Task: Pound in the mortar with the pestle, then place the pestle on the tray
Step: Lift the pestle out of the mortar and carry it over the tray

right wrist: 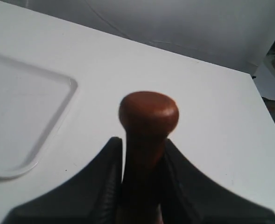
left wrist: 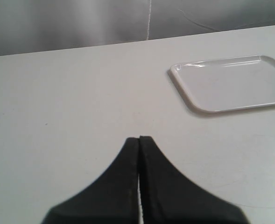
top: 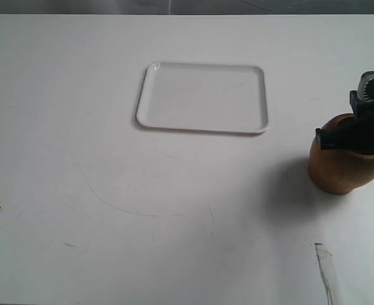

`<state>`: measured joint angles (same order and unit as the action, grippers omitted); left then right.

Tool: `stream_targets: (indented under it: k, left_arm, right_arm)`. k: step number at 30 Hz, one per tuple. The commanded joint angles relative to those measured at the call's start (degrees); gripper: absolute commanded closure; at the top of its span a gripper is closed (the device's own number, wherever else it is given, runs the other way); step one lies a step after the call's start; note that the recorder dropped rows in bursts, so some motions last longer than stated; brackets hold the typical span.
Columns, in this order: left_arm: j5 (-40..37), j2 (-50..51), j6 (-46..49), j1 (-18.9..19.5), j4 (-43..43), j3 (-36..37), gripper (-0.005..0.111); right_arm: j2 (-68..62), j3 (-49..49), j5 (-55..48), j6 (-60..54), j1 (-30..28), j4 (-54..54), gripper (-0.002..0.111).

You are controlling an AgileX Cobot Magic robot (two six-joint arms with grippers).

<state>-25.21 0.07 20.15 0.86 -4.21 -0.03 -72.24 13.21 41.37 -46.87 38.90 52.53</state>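
Note:
The light-brown wooden mortar (top: 344, 166) stands at the right edge of the table. My right gripper (top: 355, 135) hangs over its rim and hides its inside. In the right wrist view that gripper (right wrist: 143, 144) is shut on the reddish-brown pestle (right wrist: 148, 116), whose rounded knob sticks out past the fingertips. The white tray (top: 202, 97) lies flat at the middle back of the table, with nothing on it; it also shows in the left wrist view (left wrist: 230, 84) and the right wrist view (right wrist: 20, 121). My left gripper (left wrist: 139, 139) is shut on nothing, above bare table.
The white tabletop (top: 142, 210) carries faint scratches and small marks. A strip of clear tape (top: 325, 267) sits near the front right. The table's far edge meets a grey backdrop (left wrist: 81, 23).

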Motion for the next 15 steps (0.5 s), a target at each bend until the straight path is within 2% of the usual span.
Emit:
stream_targets:
  k: [1,8,12,15]
  left_arm:
    - [0.17,-0.07,-0.47,-0.44,0.42,0.03,0.107]
    - [0.17,-0.07,-0.47,-0.44,0.42,0.03,0.107]
    - [0.17,-0.07,-0.47,-0.44,0.42,0.03,0.107]
    - [0.17,-0.07,-0.47,-0.44,0.42,0.03,0.107]
  right_arm:
    - [3.58,0.9,-0.31,2.14,-0.11,-0.19,0.108]
    - [18.91,10.14,-5.88,2.03,-0.11,-6.82,0.108]
    - [21.66,18.57,-18.82,2.03,-0.11,-10.78,0.108]
    - [17.02,25.44,-28.31,2.03,-0.11,-11.93,0.108]
